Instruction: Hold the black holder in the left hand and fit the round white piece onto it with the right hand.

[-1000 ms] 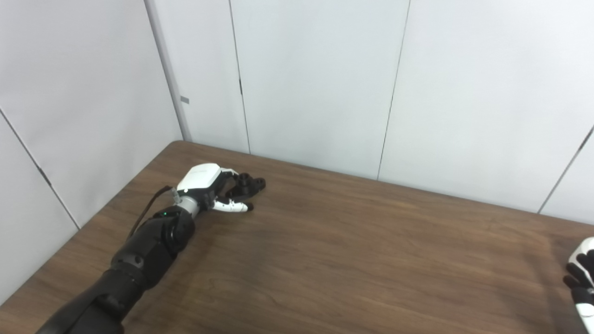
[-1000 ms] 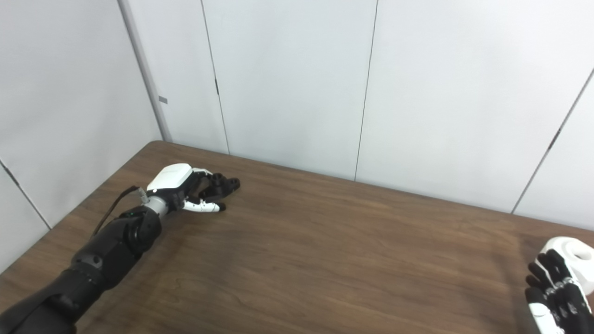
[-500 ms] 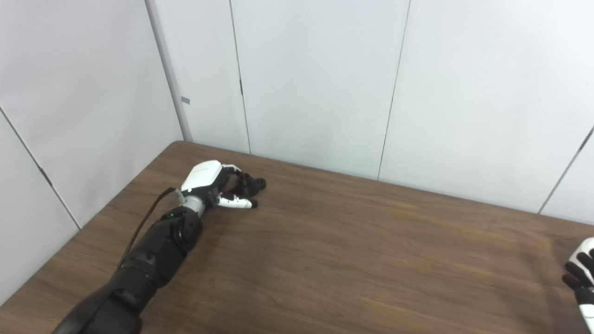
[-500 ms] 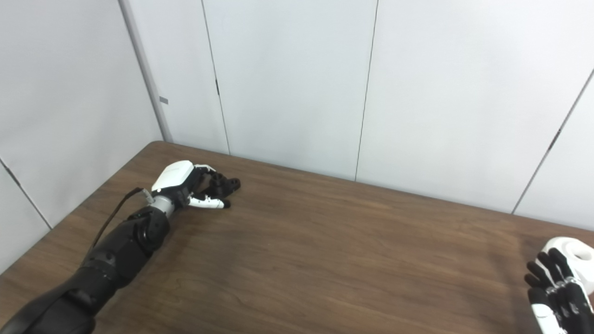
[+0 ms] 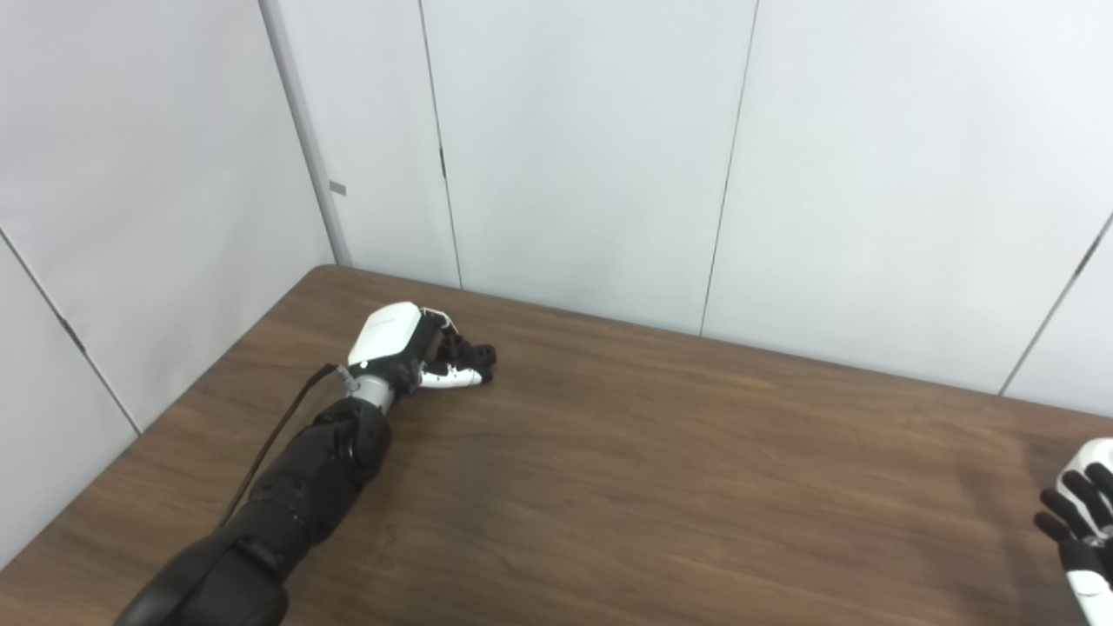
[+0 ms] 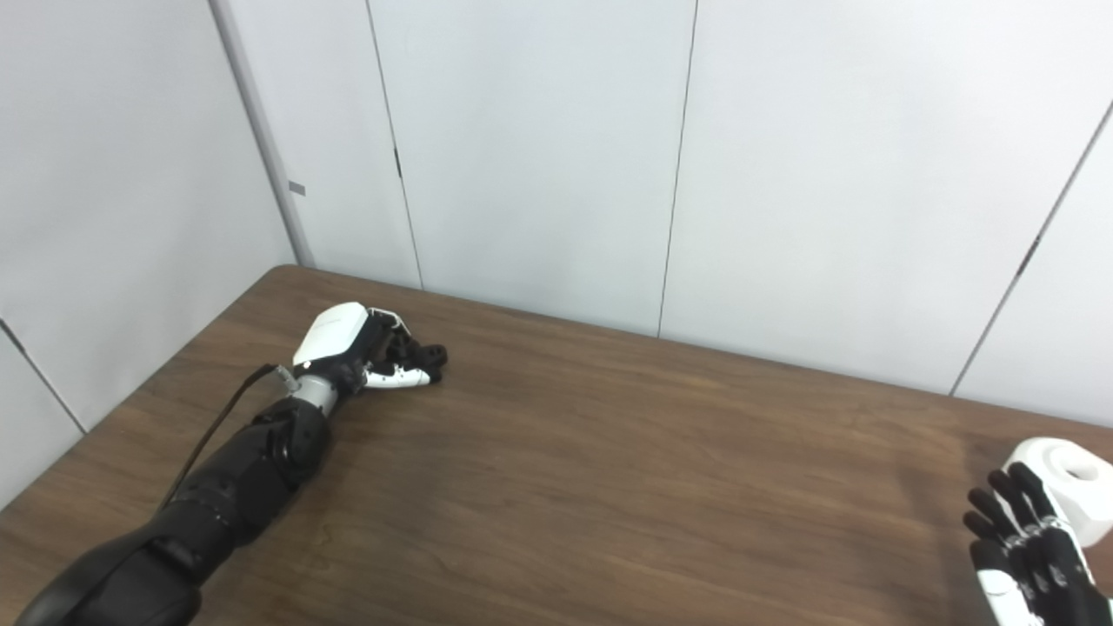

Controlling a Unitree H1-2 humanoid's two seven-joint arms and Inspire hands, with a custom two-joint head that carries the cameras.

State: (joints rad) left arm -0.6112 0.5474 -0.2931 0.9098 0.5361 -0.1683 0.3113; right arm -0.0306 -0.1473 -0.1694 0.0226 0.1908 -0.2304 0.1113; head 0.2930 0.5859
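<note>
The left hand (image 6: pixel 352 348) lies on the brown tabletop (image 6: pixel 609 487) in the left part of the frame, near the far corner. Its fingers (image 6: pixel 396 377) are curled around the black holder (image 6: pixel 424 354), which sticks out a little to the right of the hand and rests on the wood. At the lower right edge of the frame, the right hand (image 6: pixel 1026 556) has its fingers spread and holds nothing. The round white piece (image 6: pixel 1065 474) stands just behind it, close to the fingertips; contact cannot be judged.
</note>
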